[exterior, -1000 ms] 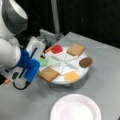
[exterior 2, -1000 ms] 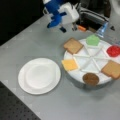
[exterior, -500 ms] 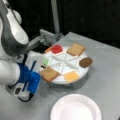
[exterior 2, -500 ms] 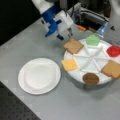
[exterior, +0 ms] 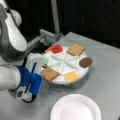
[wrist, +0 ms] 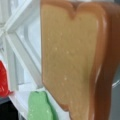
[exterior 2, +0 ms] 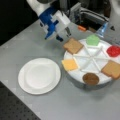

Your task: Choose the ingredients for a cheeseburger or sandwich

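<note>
Compared with a second ago, the arm has swung lower and closer to the divided tray, so the gripper now hangs right at the tray's edge, just beside the nearest toast slice. Everything on the tray looks like it's sitting where it was.

So progress-wise? Pretty much nothing is picked yet, as far as I can see. The white paper plate is bare in both front views. All the ingredients sit around the tray's rim: toast by the gripper, a second toast across the tray, the green lettuce piece, the red tomato disc, the yellow cheese square and a brown patty.

On the wrist view that near toast fills most of the picture, with lettuce and a sliver of tomato off to the side, so the camera's basically on top of it.

The fingers are spread, but I honestly can't tell whether they're touching the toast. My guess is we're right at the first grab.
</note>
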Available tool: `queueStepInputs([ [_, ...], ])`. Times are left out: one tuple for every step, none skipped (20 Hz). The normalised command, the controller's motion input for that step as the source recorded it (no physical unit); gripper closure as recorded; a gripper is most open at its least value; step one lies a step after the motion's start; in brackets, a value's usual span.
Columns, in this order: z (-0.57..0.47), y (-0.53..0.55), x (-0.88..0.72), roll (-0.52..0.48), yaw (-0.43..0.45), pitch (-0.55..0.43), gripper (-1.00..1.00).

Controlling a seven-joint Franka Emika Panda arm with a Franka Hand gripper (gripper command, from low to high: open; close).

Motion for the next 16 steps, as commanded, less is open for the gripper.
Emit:
queueStepInputs([
  [-0.25, -0.28, 0.28, 0.432, 0.152, -0.051, -1.0],
  [-0.25, -0.29, 0.29, 0.416, 0.155, -0.045, -1.0],
  [-0.26, -0.29, 0.29, 0.395, 0.16, -0.036, -1.0],
  [-0.23, -0.31, 0.28, 0.381, 0.161, -0.028, -1.0],
  [-0.22, -0.31, 0.28, 0.37, 0.163, -0.02, -1.0],
  [-0.19, -0.31, 0.27, 0.367, 0.166, -0.015, -1.0],
  [-0.16, -0.31, 0.27, 0.361, 0.164, -0.011, -1.0],
  [-0.13, -0.31, 0.28, 0.354, 0.163, -0.012, -1.0],
  [-0.11, -0.3, 0.28, 0.348, 0.161, -0.011, -1.0],
  [-0.1, -0.28, 0.29, 0.362, 0.146, -0.016, -1.0],
  [-0.1, -0.24, 0.28, 0.364, 0.137, -0.021, -1.0],
  [-0.11, -0.22, 0.28, 0.361, 0.135, -0.026, -1.0],
  [-0.11, -0.19, 0.28, 0.363, 0.127, -0.025, -1.0],
  [-0.12, -0.16, 0.28, 0.365, 0.118, -0.025, -1.0],
  [-0.12, -0.12, 0.27, 0.367, 0.104, -0.024, -1.0],
  [-0.12, -0.09, 0.27, 0.371, 0.084, -0.024, -1.0],
])
